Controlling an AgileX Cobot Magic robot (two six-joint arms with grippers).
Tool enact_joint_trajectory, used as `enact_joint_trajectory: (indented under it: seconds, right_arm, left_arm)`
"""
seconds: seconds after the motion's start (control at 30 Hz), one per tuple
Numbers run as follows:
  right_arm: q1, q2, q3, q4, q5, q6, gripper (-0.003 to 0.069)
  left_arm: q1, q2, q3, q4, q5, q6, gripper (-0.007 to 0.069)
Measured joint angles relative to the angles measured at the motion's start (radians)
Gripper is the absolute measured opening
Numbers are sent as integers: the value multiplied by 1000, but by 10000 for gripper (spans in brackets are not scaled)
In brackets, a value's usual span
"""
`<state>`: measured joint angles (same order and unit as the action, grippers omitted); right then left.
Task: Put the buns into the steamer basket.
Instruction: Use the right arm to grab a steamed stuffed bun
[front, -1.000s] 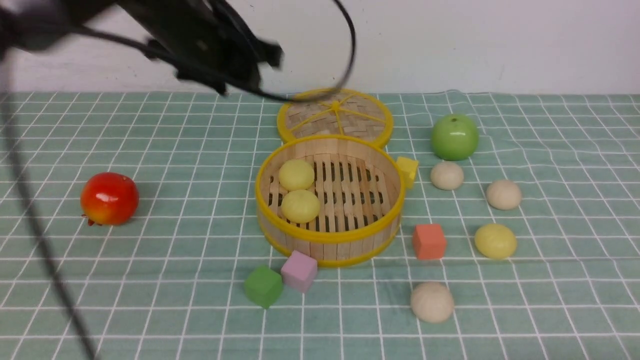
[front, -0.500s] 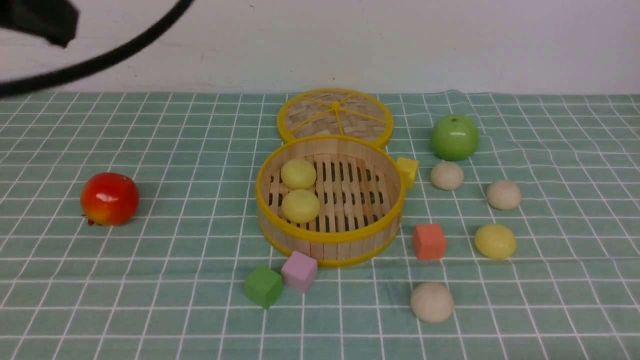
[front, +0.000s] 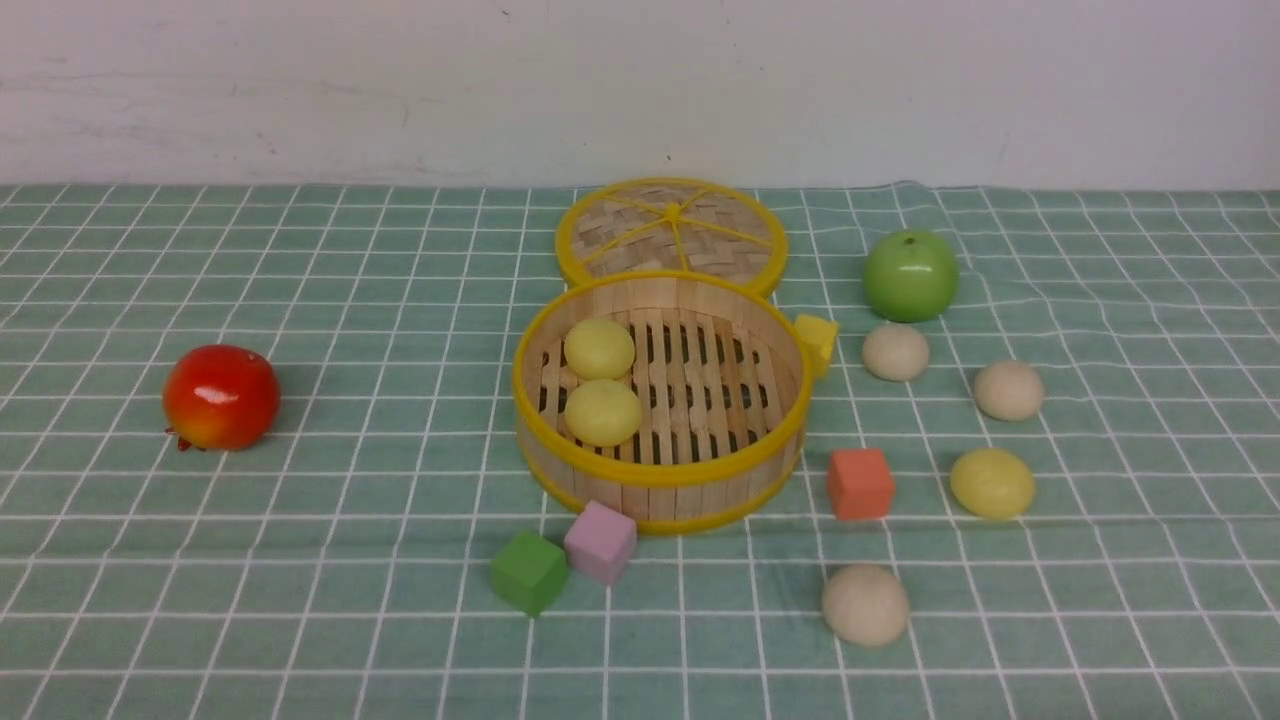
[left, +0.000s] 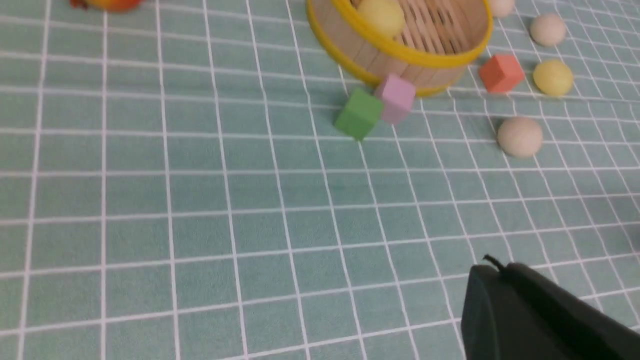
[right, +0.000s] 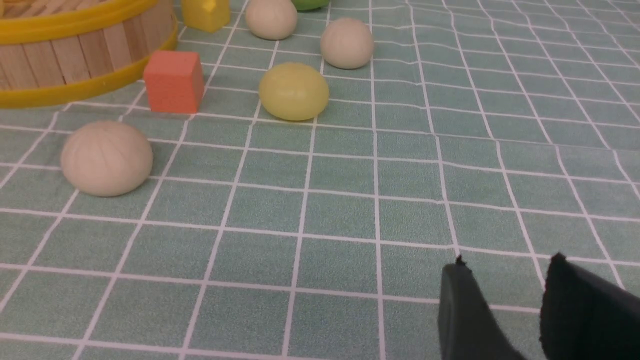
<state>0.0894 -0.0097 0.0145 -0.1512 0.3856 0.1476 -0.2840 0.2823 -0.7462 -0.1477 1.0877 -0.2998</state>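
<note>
The steamer basket (front: 655, 475) stands mid-table with two pale yellow buns (front: 599, 348) (front: 602, 412) on its slatted floor. To its right on the cloth lie a third yellow bun (front: 992, 483) and three beige buns (front: 895, 352) (front: 1008, 390) (front: 865, 604). Neither arm shows in the front view. In the left wrist view my left gripper (left: 492, 267) is shut and empty, hovering over bare cloth well short of the basket (left: 400, 52). My right gripper (right: 507, 262) is open with nothing between its fingers, some way from the nearest beige bun (right: 106, 158) and the yellow bun (right: 293, 91).
The woven lid (front: 670, 235) lies flat behind the basket. A green apple (front: 910, 275) sits at the back right and a red fruit (front: 221, 396) at the left. Foam cubes lie round the basket: yellow (front: 816, 341), orange (front: 860, 483), pink (front: 600, 541), green (front: 528, 572).
My left arm has swung out of the front view, and its gripper has shut. The buns and the basket have stayed put.
</note>
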Motion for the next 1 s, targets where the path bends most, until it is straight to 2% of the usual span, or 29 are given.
enact_joint_trajectory:
  seconds: [0.1,0.13,0.33,0.73,1.0]
  right_arm:
    - [0,0,0,0,0,0,240]
    - [0,0,0,0,0,0,240]
    - [0,0,0,0,0,0,240]
    - [0,0,0,0,0,0,240]
    - [0,0,0,0,0,0,240]
  left_arm:
    - [0,-63,77,27,-102,0,-13]
    - [0,-85,119,62,-212,0,-13]
    - [0,-89,156,122,-381,-2,-13]
    - [0,-91,169,156,-360,-2,-13]
    - [0,-91,295,184,-351,-2,-12]
